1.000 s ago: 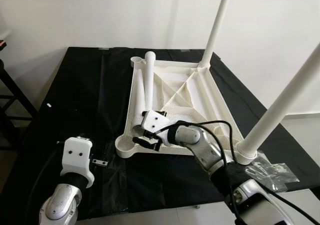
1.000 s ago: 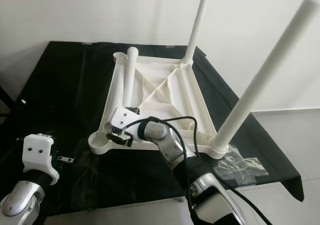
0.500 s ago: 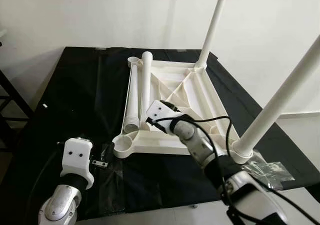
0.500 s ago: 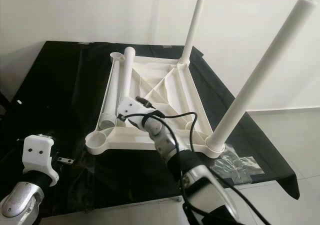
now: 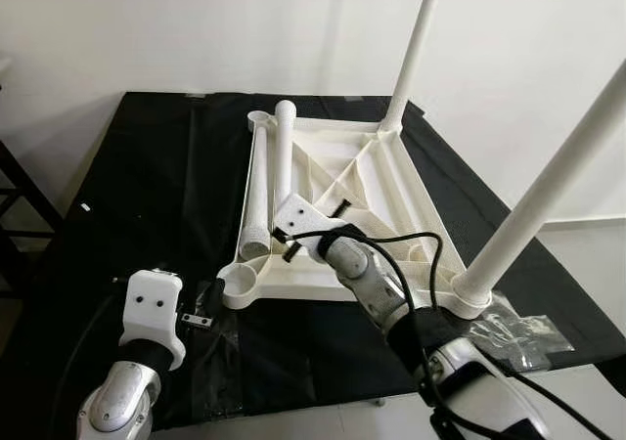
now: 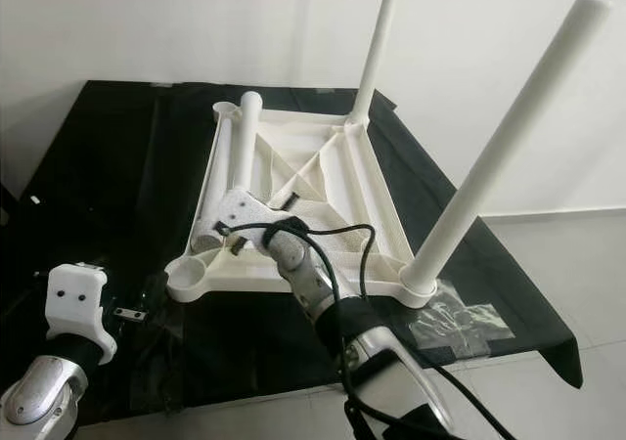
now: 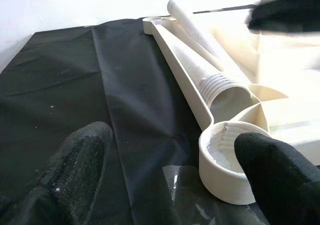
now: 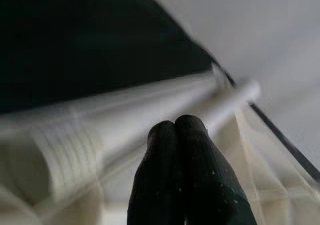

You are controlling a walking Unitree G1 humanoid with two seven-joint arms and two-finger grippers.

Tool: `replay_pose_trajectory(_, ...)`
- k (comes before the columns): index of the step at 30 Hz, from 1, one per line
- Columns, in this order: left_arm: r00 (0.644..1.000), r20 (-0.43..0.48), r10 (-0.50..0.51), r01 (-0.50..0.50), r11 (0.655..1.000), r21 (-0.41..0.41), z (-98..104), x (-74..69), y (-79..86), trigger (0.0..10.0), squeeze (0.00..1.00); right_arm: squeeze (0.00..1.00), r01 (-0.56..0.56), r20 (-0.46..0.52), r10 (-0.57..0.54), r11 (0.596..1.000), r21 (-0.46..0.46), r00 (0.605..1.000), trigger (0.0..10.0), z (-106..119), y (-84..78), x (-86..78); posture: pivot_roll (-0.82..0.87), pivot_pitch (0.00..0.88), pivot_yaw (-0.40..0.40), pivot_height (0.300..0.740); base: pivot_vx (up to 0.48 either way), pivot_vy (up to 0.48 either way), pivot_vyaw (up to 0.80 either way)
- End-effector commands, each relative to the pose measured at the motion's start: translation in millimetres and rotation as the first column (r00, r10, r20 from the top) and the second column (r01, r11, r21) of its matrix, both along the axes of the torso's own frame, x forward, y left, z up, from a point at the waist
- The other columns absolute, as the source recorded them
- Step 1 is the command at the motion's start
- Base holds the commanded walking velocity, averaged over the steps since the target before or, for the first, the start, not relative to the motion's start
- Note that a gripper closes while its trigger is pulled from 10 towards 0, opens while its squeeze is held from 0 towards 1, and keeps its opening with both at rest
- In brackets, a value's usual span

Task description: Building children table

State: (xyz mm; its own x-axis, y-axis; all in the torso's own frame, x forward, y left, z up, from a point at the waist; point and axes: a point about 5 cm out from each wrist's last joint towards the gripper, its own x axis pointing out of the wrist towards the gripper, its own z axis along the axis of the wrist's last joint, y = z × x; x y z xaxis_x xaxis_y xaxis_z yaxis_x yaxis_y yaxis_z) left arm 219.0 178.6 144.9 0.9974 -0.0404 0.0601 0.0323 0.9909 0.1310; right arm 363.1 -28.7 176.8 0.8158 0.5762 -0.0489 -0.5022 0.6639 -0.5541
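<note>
The upturned white table top (image 5: 391, 181) lies on a black sheet (image 5: 147, 176) over the surface before the robot, its near empty corner socket (image 7: 225, 160) just ahead of the left gripper (image 7: 170, 180), whose fingers are spread apart. Past that socket the right gripper (image 8: 176, 127) — fingers pressed together on nothing — hovers over two loose legs (image 5: 272, 171) lying along the left rail. Farther off, two fitted legs (image 5: 416, 44) stand upright — at the right corners.

A plain white wall (image 5: 196, 29) ran behind the scene from 10 to 2 o'clock, evenly lit. A black sheet (image 5: 147, 186) covered the worktop. Dark furniture legs (image 5: 20, 196) stood at 9 o'clock. Pale tiled floor (image 6: 548, 254) lay at 4 o'clock.
</note>
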Motion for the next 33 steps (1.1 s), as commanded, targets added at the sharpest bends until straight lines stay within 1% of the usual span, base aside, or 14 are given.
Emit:
replay_pose_trajectory(1,1.0,-0.009,-0.001,0.001,1.0,-0.003,-0.7,-0.3,-2.4,10.0,0.0,0.0,-0.073,0.027,0.07,0.991,0.114,0.997,2.1,25.9,3.4,0.8,-0.03,0.046,-0.109,0.74,0.0,0.0,0.0)
replay_pose_trajectory(2,1.0,-0.009,-0.006,0.006,1.0,-0.001,-0.6,0.4,-2.7,10.0,0.0,0.0,-0.147,0.021,0.145,0.974,0.17,0.989,7.1,43.7,3.8,0.8,-0.03,0.045,-0.109,0.74,0.0,0.0,0.0)
replay_pose_trajectory(3,1.0,-0.009,-0.013,0.013,1.0,0.0,-0.6,1.6,-3.8,10.0,0.0,0.0,-0.264,0.006,0.265,0.957,0.118,0.964,10.0,57.5,1.5,-0.8,-0.04,0.041,-0.114,0.74,0.0,0.0,0.0)
replay_pose_trajectory(5,1.0,-0.009,-0.019,0.019,1.0,0.001,-0.6,2.4,-4.6,10.0,0.0,0.0,-0.335,-0.014,0.337,0.94,0.065,0.941,10.0,64.7,-1.0,-2.3,-0.05,0.042,-0.115,0.74,0.0,0.0,0.0)
replay_pose_trajectory(6,1.0,-0.011,-0.022,0.022,1.0,-0.003,-0.8,2.6,-5.3,10.0,0.0,0.11,-0.421,-0.066,0.417,0.904,-0.069,0.906,10.0,65.7,-6.9,-5.5,-0.05,0.054,-0.117,0.74,0.0,0.0,0.0)
replay_pose_trajectory(7,1.0,-0.011,-0.022,0.022,1.0,-0.003,-0.8,2.6,-5.3,10.0,0.0,0.11,-0.421,-0.066,0.417,0.904,-0.069,0.906,10.0,65.7,-6.9,-5.5,-0.05,0.054,-0.117,0.74,0.0,0.0,0.0)
replay_pose_trajectory(8,1.0,-0.013,-0.028,0.028,1.0,-0.006,-0.9,2.4,-6.3,10.0,0.0,1.0,-0.486,-0.183,0.455,0.852,-0.197,0.872,10.0,60.7,-16.6,-8.2,-0.06,0.057,-0.12,0.74,0.0,0.0,0.0)
replay_pose_trajectory(9,1.0,-0.013,-0.028,0.028,1.0,-0.006,-0.9,2.4,-6.3,10.0,0.0,1.0,-0.486,-0.183,0.455,0.852,-0.197,0.872,10.0,60.7,-16.6,-8.2,-0.06,0.057,-0.12,0.74,0.0,0.0,0.0)
replay_pose_trajectory(14,0.998,-0.027,-0.057,0.056,0.998,-0.006,-1.7,1.8,-9.2,10.0,0.0,1.0,-0.549,-0.331,0.442,0.726,-0.413,0.834,10.0,52.2,-27.9,-6.3,-0.06,0.071,-0.119,0.74,0.0,0.0,0.0)
replay_pose_trajectory(17,0.997,-0.034,-0.074,0.074,0.997,-0.002,-1.7,1.1,-11.5,10.0,0.0,1.0,-0.564,-0.355,0.442,0.695,-0.446,0.824,10.0,45.6,-13.2,-0.1,-0.06,0.082,-0.12,0.74,0.0,0.0,0.0)
replay_pose_trajectory(19,0.997,-0.034,-0.074,0.074,0.997,-0.002,-1.7,1.1,-11.5,10.0,0.0,1.0,-0.564,-0.355,0.442,0.695,-0.446,0.824,10.0,45.6,-13.2,-0.1,-0.06,0.082,-0.12,0.74,0.0,0.0,0.0)
replay_pose_trajectory(26,0.995,-0.044,-0.089,0.088,0.996,-0.012,-1.5,-1.8,-16.2,10.0,0.0,1.0,-0.595,-0.394,0.453,0.687,-0.418,0.8,10.0,31.4,33.0,-2.1,-0.04,0.109,-0.128,0.74,0.0,0.0,0.0)
replay_pose_trajectory(29,0.995,-0.046,-0.091,0.091,0.996,-0.015,-1.5,-2.8,-16.7,10.0,0.0,1.0,-0.599,-0.411,0.446,0.682,-0.42,0.795,10.0,28.2,36.4,-2.4,-0.04,0.109,-0.127,0.74,0.0,0.0,0.0)
replay_pose_trajectory(33,0.994,-0.05,-0.098,0.097,0.995,-0.023,-0.8,-7.4,-18.6,10.0,0.0,1.0,-0.498,-0.3,0.398,0.696,-0.517,0.867,10.0,32.4,47.2,5.4,-0.04,0.128,-0.136,0.74,0.0,0.0,0.0)
